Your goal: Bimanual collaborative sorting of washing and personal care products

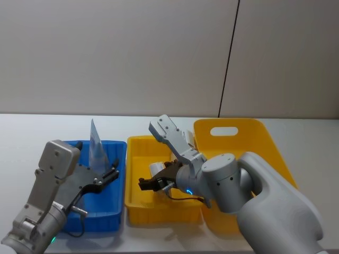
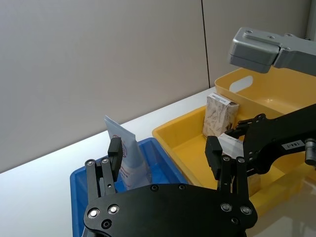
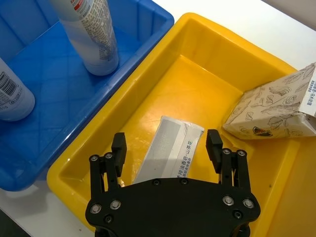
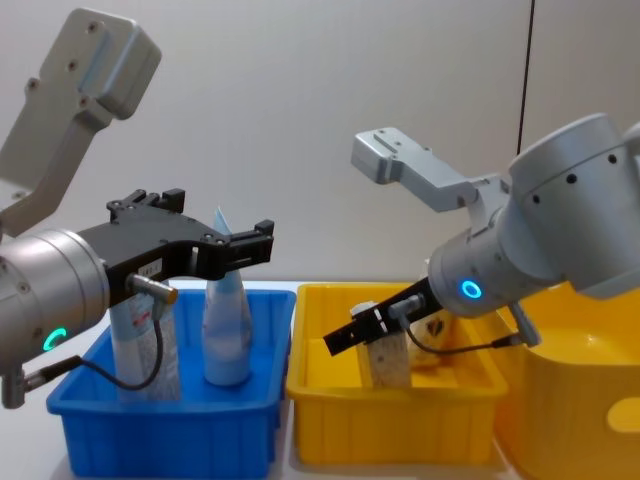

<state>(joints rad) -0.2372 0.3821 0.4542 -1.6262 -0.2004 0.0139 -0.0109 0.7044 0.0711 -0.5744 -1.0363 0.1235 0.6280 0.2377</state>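
Observation:
Two pale-blue tubes [image 3: 94,34] [image 3: 12,94] stand upright in the blue bin [image 1: 114,211]. My left gripper [image 2: 164,155] hovers open over that bin, and the nearer tube [image 2: 126,155] rises just beside one of its fingers [image 2: 115,157], not clamped. Over the small yellow bin [image 3: 123,98], my right gripper [image 3: 166,145] hangs open. A white rectangular pack [image 3: 170,148] stands upright on the bin floor below the gap between its fingers. A beige patterned pack [image 3: 276,111] leans at the bin's far end. In the chest view, the left gripper [image 4: 225,228] sits at tube-top height and the right gripper [image 4: 335,343] dips into the yellow bin.
A larger yellow bin with a handle slot [image 1: 222,130] stands to the right of the small one. The three bins sit side by side on a white table [image 1: 42,127], close to a grey wall.

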